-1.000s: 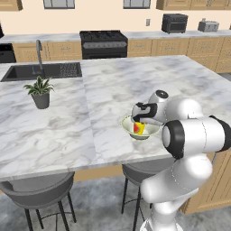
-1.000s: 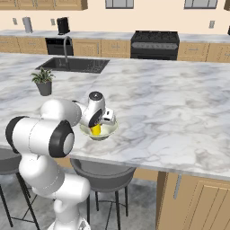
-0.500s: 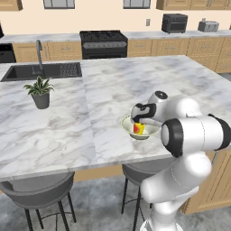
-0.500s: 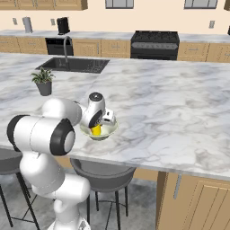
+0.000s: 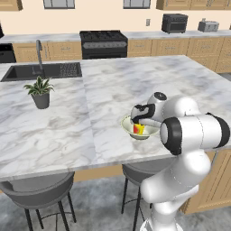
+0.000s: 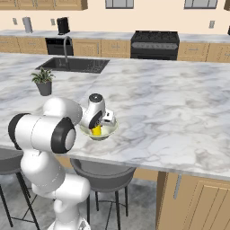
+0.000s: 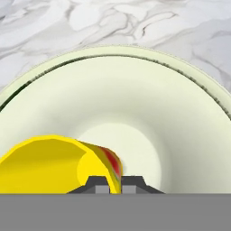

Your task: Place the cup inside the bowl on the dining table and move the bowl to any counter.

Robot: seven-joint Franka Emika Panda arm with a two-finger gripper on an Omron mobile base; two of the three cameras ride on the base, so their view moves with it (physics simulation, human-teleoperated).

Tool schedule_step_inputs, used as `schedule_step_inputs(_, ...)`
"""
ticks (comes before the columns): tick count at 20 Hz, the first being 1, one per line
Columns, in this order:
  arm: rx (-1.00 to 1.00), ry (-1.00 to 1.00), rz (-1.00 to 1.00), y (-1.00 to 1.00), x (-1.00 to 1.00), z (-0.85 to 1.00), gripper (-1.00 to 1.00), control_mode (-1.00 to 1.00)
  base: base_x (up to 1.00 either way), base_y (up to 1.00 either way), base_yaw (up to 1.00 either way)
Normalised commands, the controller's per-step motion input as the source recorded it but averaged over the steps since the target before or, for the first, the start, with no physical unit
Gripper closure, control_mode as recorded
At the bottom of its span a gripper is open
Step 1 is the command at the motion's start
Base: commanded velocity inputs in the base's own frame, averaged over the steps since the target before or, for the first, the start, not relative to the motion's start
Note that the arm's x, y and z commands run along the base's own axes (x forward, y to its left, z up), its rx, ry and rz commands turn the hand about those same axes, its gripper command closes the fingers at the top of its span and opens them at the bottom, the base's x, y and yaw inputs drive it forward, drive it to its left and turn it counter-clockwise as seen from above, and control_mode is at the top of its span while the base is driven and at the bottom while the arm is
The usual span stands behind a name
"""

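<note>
Arm was folded low, wrist pitched down; gripper (image 7: 115, 184) clamped tight, fingertips (image 7: 100, 186) at 6 o'clock in hand view.

The dining table (image 5: 67, 131) is seen from behind the arm's left and, mirrored, from behind its right, both views angled forward and down; the bowl (image 5: 128, 124) is shared by both. It is viewed from very close above by the hand camera.

text: none readable | labels: none | far appliances (image 5: 174, 22): perhaps too small to tell
</note>
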Motion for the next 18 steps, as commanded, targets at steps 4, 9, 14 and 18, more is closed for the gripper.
schedule_step_inputs(4, 0.0, 0.0, 0.0, 0.0, 0.0, 0.0, 1.0, -1.0, 0.0, 0.0, 0.0)
schedule_step_inputs(9, 0.0, 0.0, 0.0, 0.0, 0.0, 0.0, -1.0, -1.0, 0.0, 0.0, 0.0)
schedule_step_inputs(14, 0.0, 0.0, 0.0, 0.0, 0.0, 0.0, -1.0, -1.0, 0.0, 0.0, 0.0)
schedule_step_inputs(18, 0.0, 0.0, 0.0, 0.0, 0.0, 0.0, -1.0, -1.0, 0.0, 0.0, 0.0)
